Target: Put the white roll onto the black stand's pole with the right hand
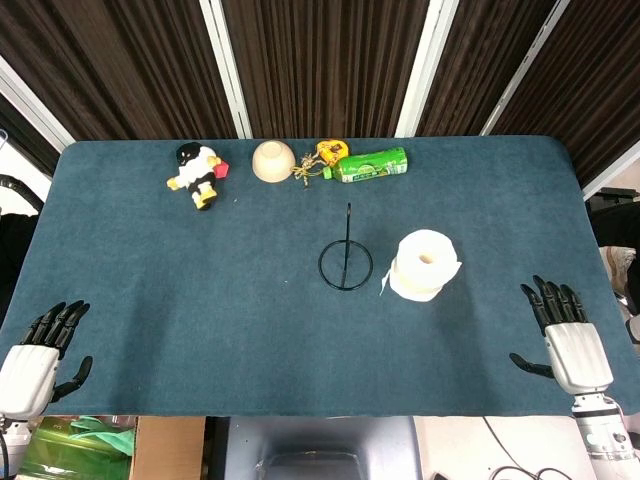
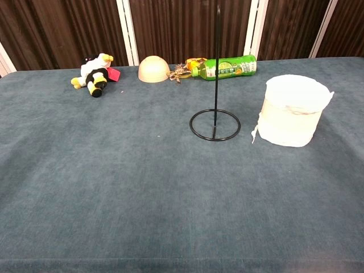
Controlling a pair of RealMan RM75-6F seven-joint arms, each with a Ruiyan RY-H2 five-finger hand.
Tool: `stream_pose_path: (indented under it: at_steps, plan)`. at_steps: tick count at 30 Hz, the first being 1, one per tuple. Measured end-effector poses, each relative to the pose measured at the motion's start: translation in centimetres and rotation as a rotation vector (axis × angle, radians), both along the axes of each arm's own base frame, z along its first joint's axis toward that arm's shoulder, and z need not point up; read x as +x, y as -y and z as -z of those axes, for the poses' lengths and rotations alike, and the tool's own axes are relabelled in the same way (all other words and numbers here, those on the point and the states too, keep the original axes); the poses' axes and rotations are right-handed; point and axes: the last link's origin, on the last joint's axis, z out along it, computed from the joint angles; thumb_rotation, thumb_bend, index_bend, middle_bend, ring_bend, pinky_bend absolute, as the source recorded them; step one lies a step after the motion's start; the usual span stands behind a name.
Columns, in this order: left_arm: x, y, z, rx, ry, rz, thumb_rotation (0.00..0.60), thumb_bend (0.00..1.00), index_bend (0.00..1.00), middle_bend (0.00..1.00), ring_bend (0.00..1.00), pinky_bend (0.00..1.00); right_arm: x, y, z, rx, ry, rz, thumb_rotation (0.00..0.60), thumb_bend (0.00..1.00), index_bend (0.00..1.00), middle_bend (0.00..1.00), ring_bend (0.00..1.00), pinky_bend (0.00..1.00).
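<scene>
White and standing on end, the roll (image 1: 425, 264) sits on the blue cloth of the table (image 1: 200, 320), just beside the stand (image 1: 346, 262) and to its right in the head view, apart from it. A loose flap of paper hangs at the roll's lower left edge (plain in the chest view, where the roll (image 2: 292, 111) looks wide and short). The stand's ring base lies flat on the cloth and its thin pole rises upright from it, with nothing on it; in the chest view the stand (image 2: 215, 124) has its pole running up past the top of the frame.

The right hand (image 1: 567, 340) hovers above the table's near right edge, well apart from the roll, fingers straight and spread, thumb out to the side, holding nothing. The left hand (image 1: 38, 355) hovers above the near left edge, fingers likewise extended and empty. Neither hand shows in the chest view.

Along the far edge lie a plush toy (image 1: 198, 172), an upturned bowl (image 1: 273, 161), a small yellow trinket (image 1: 330, 152) and a green bottle (image 1: 372, 165) on its side.
</scene>
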Motion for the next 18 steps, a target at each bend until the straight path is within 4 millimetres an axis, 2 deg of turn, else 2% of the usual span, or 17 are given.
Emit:
stream_pose_path:
  at_steps: [6, 9, 18]
  plan:
    - [-0.1, -0.1, 0.0, -0.004, 0.003, -0.003, 0.600, 0.44, 0.00, 0.08, 0.06, 0.16, -0.1, 0.6, 0.2, 0.007, 0.022, -0.005, 0.600, 0.16, 0.00, 0.00, 0.00, 0.00]
    - [-0.2, -0.1, 0.0, -0.001, 0.000, -0.006, 0.600, 0.44, 0.00, 0.08, 0.06, 0.16, 0.1, 1.6, 0.4, 0.027, 0.076, -0.015, 0.600, 0.16, 0.00, 0.00, 0.00, 0.00]
    - [-0.3, 0.0, -0.1, 0.009, -0.006, -0.007, 0.600, 0.44, 0.00, 0.08, 0.06, 0.16, 2.1, 9.9, 1.8, 0.132, 0.177, -0.014, 0.600, 0.14, 0.00, 0.00, 0.00, 0.00]
